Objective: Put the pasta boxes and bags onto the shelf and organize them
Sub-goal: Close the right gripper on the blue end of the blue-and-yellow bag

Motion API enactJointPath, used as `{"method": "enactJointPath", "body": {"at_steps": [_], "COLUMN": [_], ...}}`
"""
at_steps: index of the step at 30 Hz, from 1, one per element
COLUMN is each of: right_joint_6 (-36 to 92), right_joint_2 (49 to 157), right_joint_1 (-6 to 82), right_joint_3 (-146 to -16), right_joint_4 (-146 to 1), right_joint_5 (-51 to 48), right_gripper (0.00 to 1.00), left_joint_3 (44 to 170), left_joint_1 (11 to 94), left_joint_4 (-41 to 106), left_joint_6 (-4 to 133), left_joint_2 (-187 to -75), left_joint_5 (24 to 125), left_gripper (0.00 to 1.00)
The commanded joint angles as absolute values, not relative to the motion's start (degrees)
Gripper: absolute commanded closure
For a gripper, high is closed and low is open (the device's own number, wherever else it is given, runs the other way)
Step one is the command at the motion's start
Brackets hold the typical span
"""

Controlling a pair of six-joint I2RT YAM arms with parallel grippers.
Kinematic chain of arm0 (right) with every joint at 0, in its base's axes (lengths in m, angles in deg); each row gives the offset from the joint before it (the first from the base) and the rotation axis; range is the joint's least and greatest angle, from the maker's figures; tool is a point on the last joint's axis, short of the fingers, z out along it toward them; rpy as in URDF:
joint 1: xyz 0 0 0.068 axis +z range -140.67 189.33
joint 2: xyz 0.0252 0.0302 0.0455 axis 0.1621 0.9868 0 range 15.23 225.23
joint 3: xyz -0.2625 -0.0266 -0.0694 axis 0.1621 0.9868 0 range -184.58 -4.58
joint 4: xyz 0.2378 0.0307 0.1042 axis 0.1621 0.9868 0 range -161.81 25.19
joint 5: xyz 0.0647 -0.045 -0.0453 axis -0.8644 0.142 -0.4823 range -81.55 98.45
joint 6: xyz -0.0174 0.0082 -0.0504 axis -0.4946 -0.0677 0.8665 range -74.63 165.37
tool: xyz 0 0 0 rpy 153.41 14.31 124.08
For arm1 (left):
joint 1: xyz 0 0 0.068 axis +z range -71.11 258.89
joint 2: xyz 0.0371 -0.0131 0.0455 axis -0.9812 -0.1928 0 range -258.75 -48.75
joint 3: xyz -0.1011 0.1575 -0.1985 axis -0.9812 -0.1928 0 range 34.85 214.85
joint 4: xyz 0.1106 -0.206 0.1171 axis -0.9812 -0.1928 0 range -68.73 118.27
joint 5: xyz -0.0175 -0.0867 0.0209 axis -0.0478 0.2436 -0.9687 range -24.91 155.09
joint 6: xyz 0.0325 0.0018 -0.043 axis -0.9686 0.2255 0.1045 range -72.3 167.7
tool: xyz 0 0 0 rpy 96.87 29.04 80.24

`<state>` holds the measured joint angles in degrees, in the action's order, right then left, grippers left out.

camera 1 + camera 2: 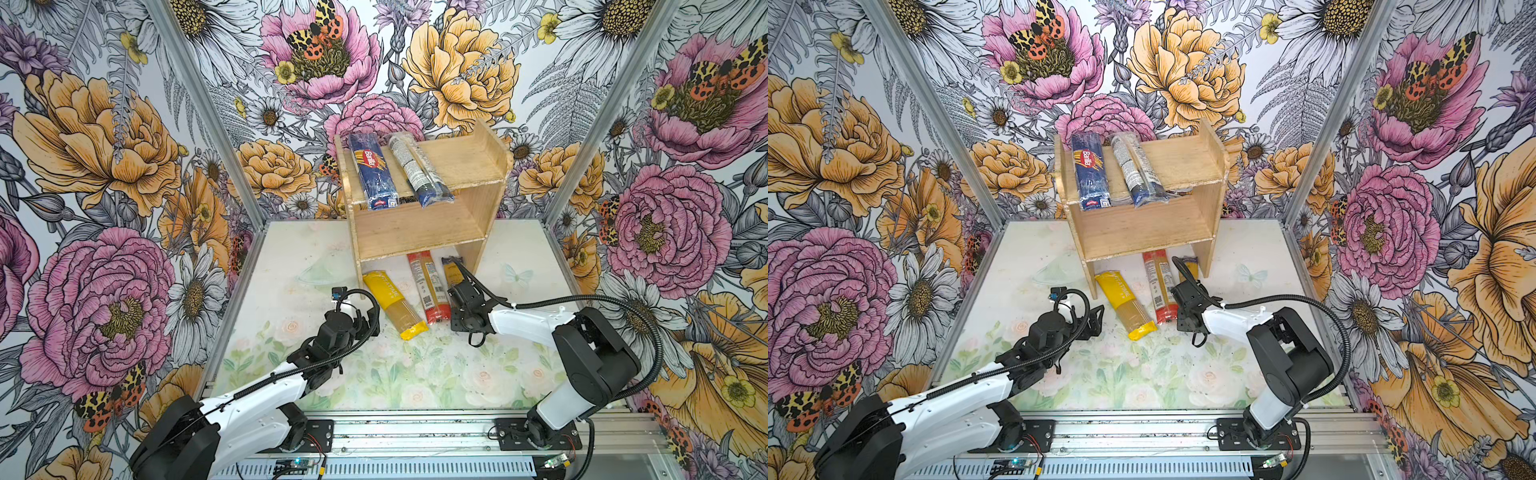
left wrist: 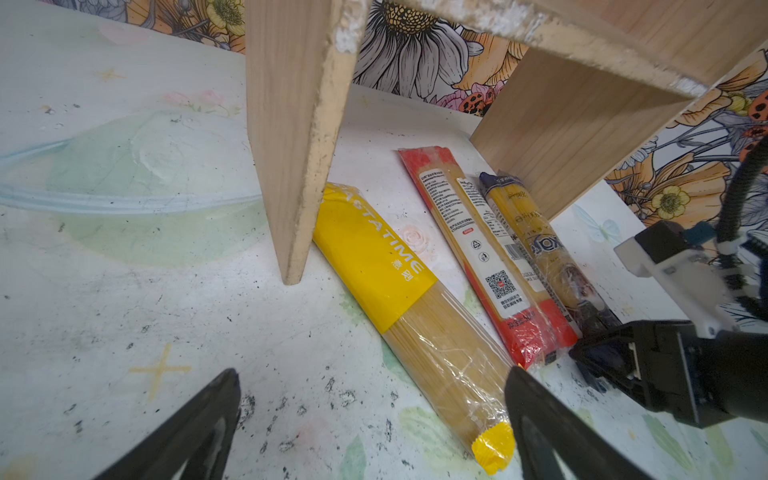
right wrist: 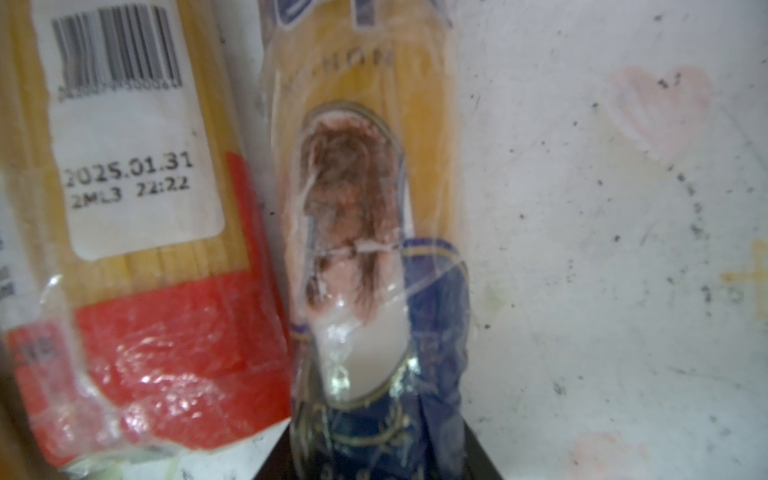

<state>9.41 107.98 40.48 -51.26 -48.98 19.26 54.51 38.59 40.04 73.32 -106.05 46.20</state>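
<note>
Right gripper: jaws pinch the blue near end of the yellow-and-blue pack, flat on the counter just beside the red-ended pack | left gripper: jaws wide apart, holding nothing, near the yellow-ended pack | plan: I draw mine back clear of the shelf, lifting level | top tier: Barilla pack, clear/blue pack; lower tier bare.

Flowered wallpaper fills the back and both sides of both top views. A pale, scuffed tabletop with faint roses lies at centre; a metal rail crosses the bottom edge.
</note>
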Motion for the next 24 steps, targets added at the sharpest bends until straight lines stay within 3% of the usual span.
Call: {"method": "enactJointPath", "body": {"at_steps": [1,7,24], "right_joint_6": [8.6,8.9,9.6], "right_joint_2": [110.0,107.7,99.5], "right_joint_1": [40.9,40.9,40.6], "right_joint_3": [-47.9,-48.3,-47.7], "right_joint_4": [-44.7,-44.6,-43.7], "right_joint_5": [13.1,12.4,12.2], "right_gripper": [0.85,1.0,1.0], "left_joint_3": [54.1,54.8,55.5], "left_joint_1": [38.1,38.1,38.0], "left_joint_4": [39.1,38.6,37.5], "left_joint_6": [74.2,74.4,74.1], "left_joint_2": [-105.2,-104.8,-105.0], "left_joint_5": [45.1,45.8,45.9], "left_gripper": [0.01,0.01,0.01]}}
